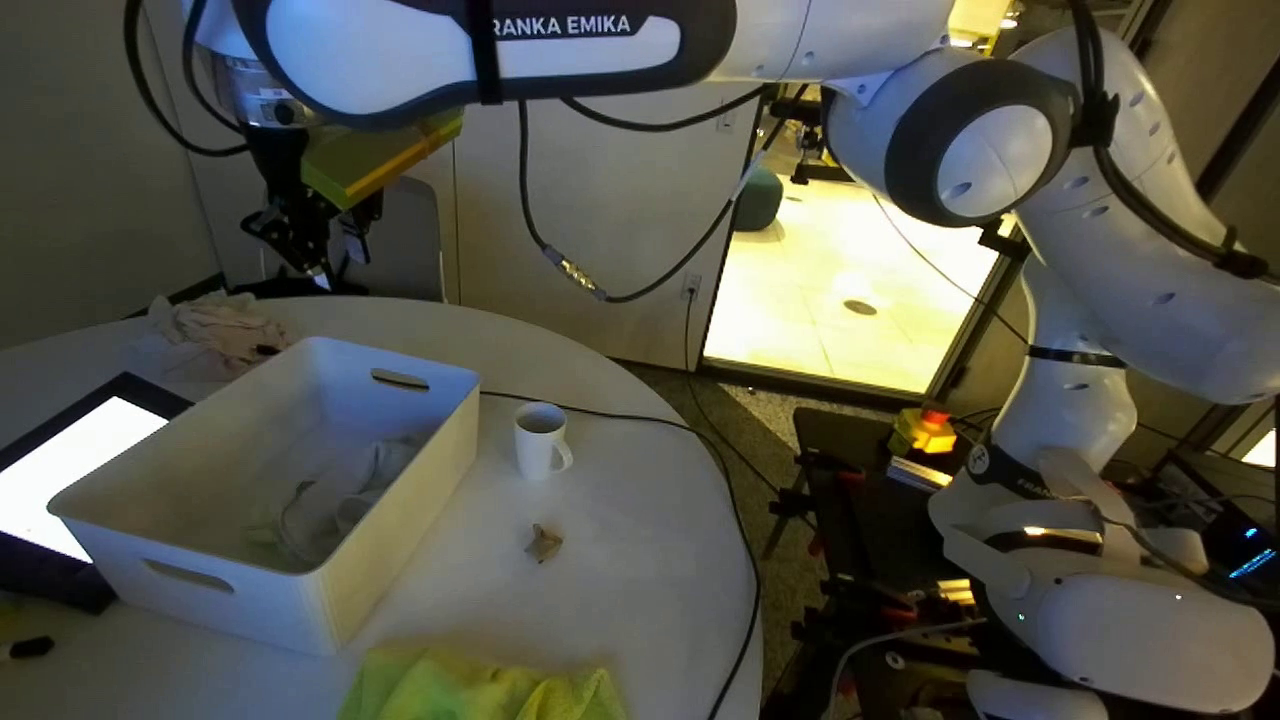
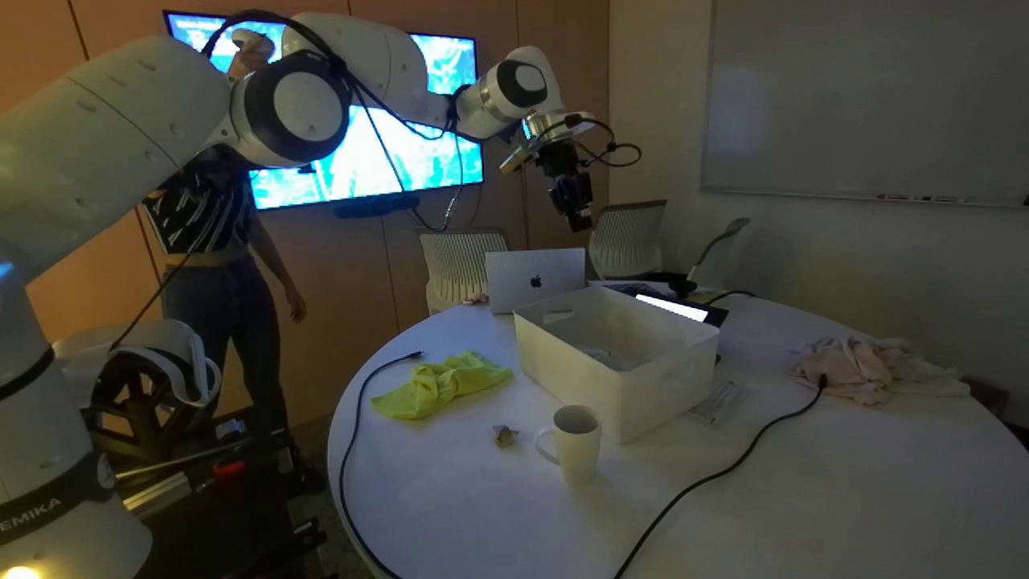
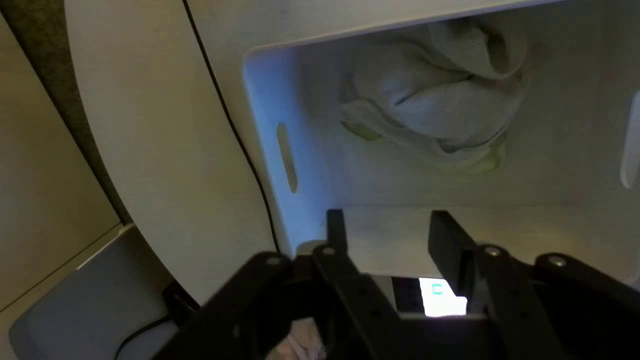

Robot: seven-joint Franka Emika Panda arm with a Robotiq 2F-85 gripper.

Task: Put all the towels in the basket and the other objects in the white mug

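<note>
green towel (image 3: 365,131) mostly beneath whitish towel (image 3: 450,107)

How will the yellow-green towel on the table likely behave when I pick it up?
The yellow-green towel looks floppy, judging by its loose folds, so it will probably droop when lifted. Its raised ridges should pinch fairly easily.

The gripper (image 3: 387,217) is black. Lower than it, the basket (image 1: 400,520) is plain white; the whitish-grey towel (image 3: 450,107) inside has yellow-green showing from under it. Well apart from the gripper are a plain white mug (image 2: 579,450), small brownish object (image 1: 543,542), bright yellow-green towel (image 2: 442,388) and pale pink cloth (image 2: 854,371).
</note>
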